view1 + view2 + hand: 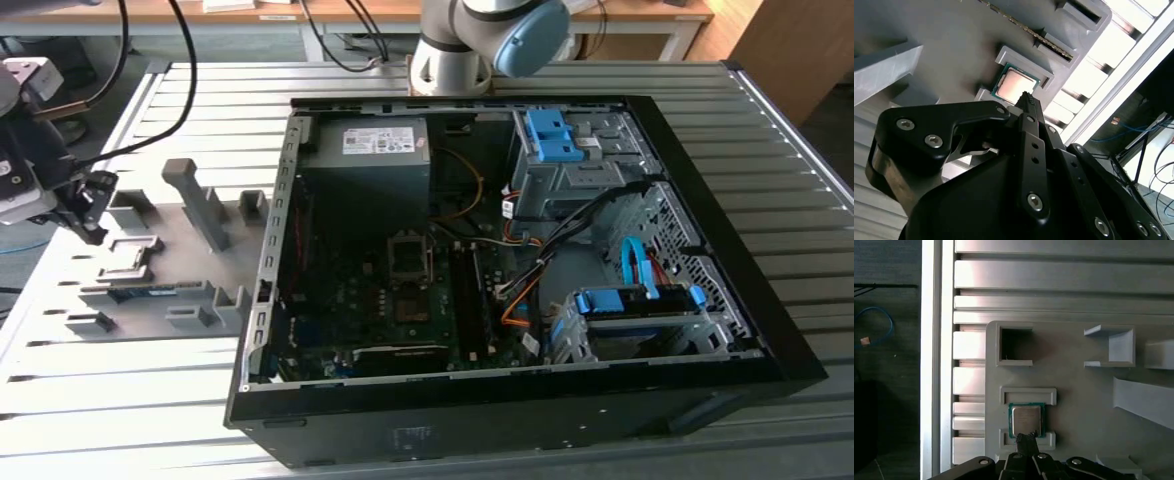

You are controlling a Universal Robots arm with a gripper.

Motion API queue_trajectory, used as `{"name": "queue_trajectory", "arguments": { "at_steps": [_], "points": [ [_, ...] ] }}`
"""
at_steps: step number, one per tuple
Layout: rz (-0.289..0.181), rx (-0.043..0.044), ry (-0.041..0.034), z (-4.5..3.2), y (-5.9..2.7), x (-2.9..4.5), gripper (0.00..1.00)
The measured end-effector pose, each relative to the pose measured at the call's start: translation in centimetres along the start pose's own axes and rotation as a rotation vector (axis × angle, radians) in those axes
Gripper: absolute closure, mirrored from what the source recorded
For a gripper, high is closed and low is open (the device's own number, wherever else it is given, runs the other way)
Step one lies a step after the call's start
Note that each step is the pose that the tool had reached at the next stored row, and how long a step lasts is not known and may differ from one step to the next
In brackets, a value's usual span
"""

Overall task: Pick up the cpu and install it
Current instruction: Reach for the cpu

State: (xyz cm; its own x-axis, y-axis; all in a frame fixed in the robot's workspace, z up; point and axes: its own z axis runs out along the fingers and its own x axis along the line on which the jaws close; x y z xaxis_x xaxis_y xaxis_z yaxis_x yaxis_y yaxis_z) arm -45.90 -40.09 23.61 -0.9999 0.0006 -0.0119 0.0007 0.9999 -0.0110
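Gripper [1027, 436] tips pinched together, empty, just over cpu [1026, 419] edge in its grey holder [1079, 390]; off-centre descent could scrape or tilt the chip.

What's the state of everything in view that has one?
cpu: lying flat in its pocket on the grey fixture tray, not lifted.
gripper: poised at the cpu's edge; contact unclear.
computer case: on its side, panel off, interior exposed.
square pocket: empty.
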Motion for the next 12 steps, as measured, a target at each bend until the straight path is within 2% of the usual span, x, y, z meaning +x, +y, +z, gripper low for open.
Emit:
{"name": "queue_trajectory", "arguments": {
  "at_steps": [3, 4, 5, 6, 7, 8, 12],
  "points": [
    [0.001, -0.0438, 0.0000, 0.09, 0.07, -0.08, 0.90],
    [0.001, -0.0468, -0.0003, 0.18, 0.08, -0.10, 0.90],
    [0.000, -0.0466, -0.0002, 0.23, 0.08, -0.11, 0.90],
    [0.000, -0.0402, 0.0003, 0.23, 0.07, -0.11, 0.90],
    [0.000, -0.0292, 0.0003, 0.23, 0.07, -0.11, 0.90],
    [-0.001, -0.0243, -0.0001, 0.25, 0.07, -0.11, 0.90],
    [-0.001, -0.0233, 0.0000, 0.25, 0.07, -0.11, 0.90]
  ]
}}
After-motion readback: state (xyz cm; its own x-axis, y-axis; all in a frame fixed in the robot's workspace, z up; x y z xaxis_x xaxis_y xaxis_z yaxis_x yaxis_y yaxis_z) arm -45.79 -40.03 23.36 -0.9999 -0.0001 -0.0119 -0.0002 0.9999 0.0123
